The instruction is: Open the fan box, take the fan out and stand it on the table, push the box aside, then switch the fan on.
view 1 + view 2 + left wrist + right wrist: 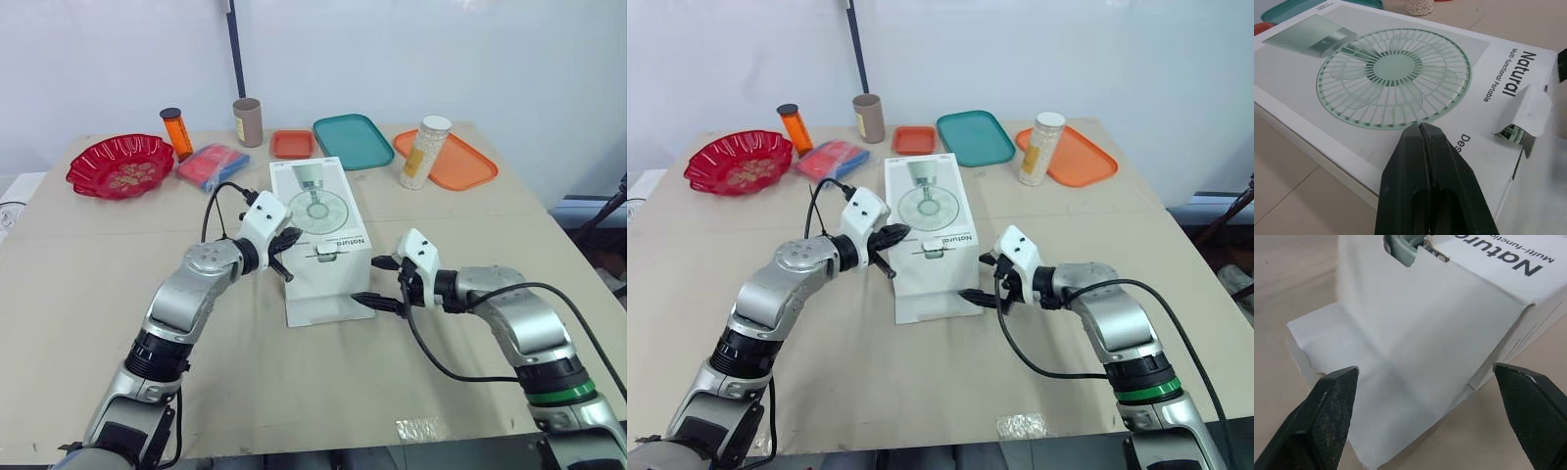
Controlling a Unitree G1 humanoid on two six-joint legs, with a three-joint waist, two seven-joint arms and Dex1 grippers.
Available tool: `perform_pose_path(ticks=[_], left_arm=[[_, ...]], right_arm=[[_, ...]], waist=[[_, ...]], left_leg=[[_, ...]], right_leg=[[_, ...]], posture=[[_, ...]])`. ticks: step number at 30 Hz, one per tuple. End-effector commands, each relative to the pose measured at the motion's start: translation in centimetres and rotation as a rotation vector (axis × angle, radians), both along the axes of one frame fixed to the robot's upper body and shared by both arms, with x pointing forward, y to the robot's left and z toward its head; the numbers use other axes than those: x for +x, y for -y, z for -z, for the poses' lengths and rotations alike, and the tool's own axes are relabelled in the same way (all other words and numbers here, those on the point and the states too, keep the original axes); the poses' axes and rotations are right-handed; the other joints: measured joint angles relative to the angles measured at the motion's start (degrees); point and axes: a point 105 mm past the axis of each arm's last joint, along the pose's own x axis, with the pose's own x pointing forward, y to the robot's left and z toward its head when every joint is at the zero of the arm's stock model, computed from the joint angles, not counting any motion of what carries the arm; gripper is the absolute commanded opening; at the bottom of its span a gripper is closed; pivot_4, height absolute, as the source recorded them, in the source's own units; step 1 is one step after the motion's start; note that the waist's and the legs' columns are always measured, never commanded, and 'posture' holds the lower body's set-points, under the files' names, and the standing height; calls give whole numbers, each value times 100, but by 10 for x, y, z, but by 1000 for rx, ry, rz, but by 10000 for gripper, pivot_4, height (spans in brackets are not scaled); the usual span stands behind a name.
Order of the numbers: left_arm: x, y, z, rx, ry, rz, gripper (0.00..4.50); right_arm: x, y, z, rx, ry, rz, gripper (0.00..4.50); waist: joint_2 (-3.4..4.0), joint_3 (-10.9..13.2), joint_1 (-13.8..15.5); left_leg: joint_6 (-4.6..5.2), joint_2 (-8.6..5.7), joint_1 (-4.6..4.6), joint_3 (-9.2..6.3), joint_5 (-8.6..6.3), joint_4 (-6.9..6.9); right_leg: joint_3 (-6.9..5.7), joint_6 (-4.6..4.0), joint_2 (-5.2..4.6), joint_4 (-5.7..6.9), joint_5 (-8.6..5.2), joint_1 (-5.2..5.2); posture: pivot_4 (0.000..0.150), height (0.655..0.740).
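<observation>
A white cardboard fan box point(318, 211), printed with a pale green fan and lying flat, sits at the middle of the beige tabletop point(118, 294) with its long axis running from 12 to 6 o'clock. Its end flap point(318, 305) at 6 o'clock is folded out and down onto the tabletop. At the notch in that end a bit of the pale green plastic fan point(1400, 248) shows, still inside the box. The left gripper point(1421, 128) is at the box's 8 o'clock edge with its black fingers clenched together on nothing, their tips over the printed top; whether they touch it I cannot tell. The right gripper point(1425, 374) is at the box's 5 o'clock corner, fingers released and spread wide, pointing at the opened end. From the box, a red scalloped bowl point(120, 164) lies at 10 o'clock, an orange bottle with a black cap point(176, 134), a blue packet point(212, 164) and a brown cylinder point(248, 121) at about 11, a small orange tray point(292, 144) at 12, a teal tray point(353, 140) at 1, and a large orange tray point(465, 162) at 2 with a white-lidded jar of pale beads point(425, 152) at its near edge.
</observation>
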Motion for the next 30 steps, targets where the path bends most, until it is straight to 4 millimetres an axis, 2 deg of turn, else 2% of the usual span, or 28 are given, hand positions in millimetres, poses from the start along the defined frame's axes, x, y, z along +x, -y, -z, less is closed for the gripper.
perform_pose_path(ticks=[1,4,8,16,30], left_arm=[[-1,0,7,11,-21,-4,430],[-2,1,7,9,-21,-1,430],[-2,0,6,6,-19,-6,430],[-3,-12,1,6,-13,-18,430],[-6,-50,-50,-74,132,-98,430]], right_arm=[[-6,-4,-13,21,36,-34,45000],[-8,-4,-15,28,31,-38,45000],[-17,-4,-28,84,7,-68,45000],[-39,-8,-45,150,-25,-164,45000],[-38,-20,-64,244,6,-191,45000]], waist=[[0,0,0],[0,0,0],[0,0,1],[0,0,-6],[-7,5,0]], left_leg=[[0,0,0,1,0,0],[1,0,0,0,0,0],[0,-1,-1,0,0,0],[11,-1,0,0,-6,0],[7,0,-9,-3,-4,0]], right_leg=[[1,0,0,0,0,0],[0,0,0,1,0,0],[0,0,-1,0,0,0],[0,0,0,0,0,0],[-3,0,0,-1,0,-5]], posture=[[1500,7255],[1500,7255],[1500,7255],[1500,7255],[1500,7255]])
